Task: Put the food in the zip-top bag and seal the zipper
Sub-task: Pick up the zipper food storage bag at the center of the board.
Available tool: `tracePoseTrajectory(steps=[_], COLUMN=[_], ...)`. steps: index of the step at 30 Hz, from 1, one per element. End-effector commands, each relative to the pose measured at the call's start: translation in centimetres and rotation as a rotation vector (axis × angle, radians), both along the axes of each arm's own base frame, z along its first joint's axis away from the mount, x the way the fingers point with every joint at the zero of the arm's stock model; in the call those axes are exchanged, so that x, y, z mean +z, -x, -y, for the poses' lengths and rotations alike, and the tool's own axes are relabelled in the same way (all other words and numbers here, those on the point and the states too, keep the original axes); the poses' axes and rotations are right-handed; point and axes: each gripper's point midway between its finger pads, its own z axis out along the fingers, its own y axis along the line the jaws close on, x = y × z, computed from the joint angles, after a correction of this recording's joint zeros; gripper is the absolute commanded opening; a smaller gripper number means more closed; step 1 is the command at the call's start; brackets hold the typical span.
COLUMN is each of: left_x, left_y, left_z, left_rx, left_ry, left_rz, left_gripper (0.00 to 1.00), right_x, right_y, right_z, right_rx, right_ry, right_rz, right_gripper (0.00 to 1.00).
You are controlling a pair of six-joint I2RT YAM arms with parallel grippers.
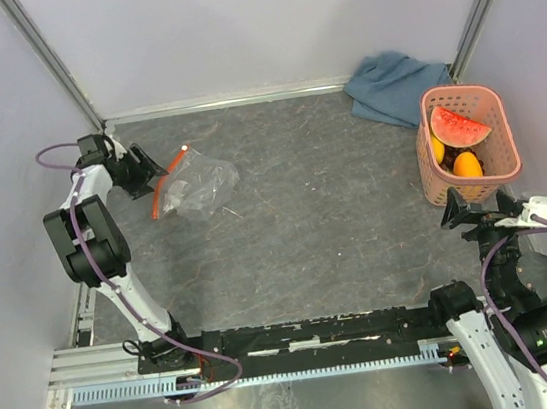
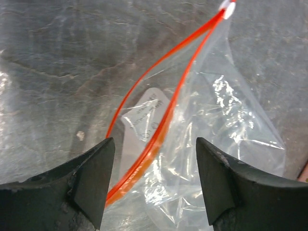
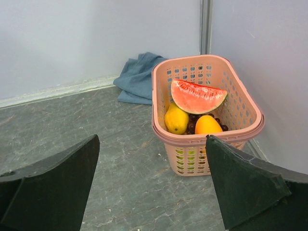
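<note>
Your left arm [image 1: 91,238] and right arm [image 1: 510,279] are built alike, with white links between chunky black joint housings, and a thin purple cable [image 1: 53,153] loops along each. Your left fingers [image 2: 89,178] are matte black wedges, scuffed grey along the edges. Your right fingers [image 3: 53,187] are the same plain black wedges.

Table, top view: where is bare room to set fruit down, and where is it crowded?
Bare table runs wide across the middle, between the bag and the basket. Crowded: the far right corner, where cloth meets basket, and the bag's mouth, where the left pincer sits.
</note>
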Motion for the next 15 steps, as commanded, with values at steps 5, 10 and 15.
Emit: tracePoseTrajectory(steps=[5,10,15], left_x=[1.3,0.5,1.9], left_y=[-1.5,-1.3,-0.9], left_z=[2.0,2.9,4.4], left_rx=[-0.120,-0.134,-0.161], left_ry=[0.095,0.148,0.178], left_rz=[0.090,0.069,0.096], left_gripper=[0.64,0.55,0.28], right_x=[0.7,0.8,0.8], right_y=[-0.1,-0.3,-0.9], right_z=[-0.2,-0.8,-2.2], right_rx=[0.014,0.043,0.115], right_ry=[0.010,0.012,-0.011], right_rz=[0.030,0.024,0.008], right_gripper=[0.99,0.99,0.99])
